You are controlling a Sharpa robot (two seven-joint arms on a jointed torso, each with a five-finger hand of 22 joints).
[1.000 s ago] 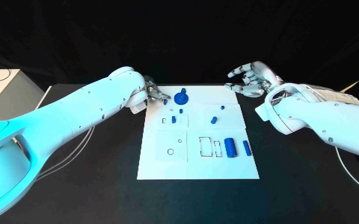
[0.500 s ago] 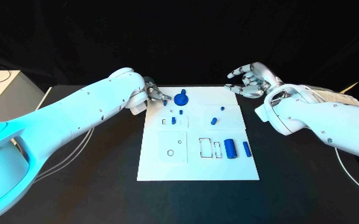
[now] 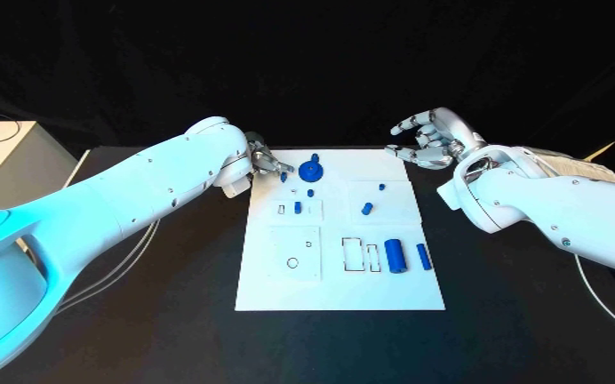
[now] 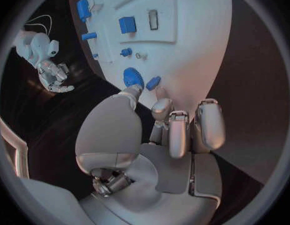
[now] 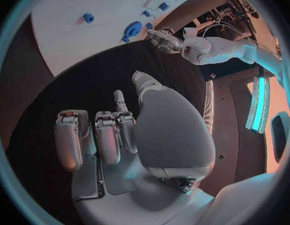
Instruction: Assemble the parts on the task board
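Task board [image 3: 339, 291] lies mid-counter [image 3: 154, 331]; left hand [image 3: 263, 160] at its far left corner hovers over a small blue part [image 3: 283, 174] beside the round blue part [image 3: 310, 169]; right hand [image 3: 429, 137] hovers off the far right corner, fingers loose, holding nothing

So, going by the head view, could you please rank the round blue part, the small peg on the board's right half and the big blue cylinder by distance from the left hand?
1. Round blue part, at the board's far edge, beside the left hand.
2. Small peg, mid-board, right half.
3. Big cylinder, near right.
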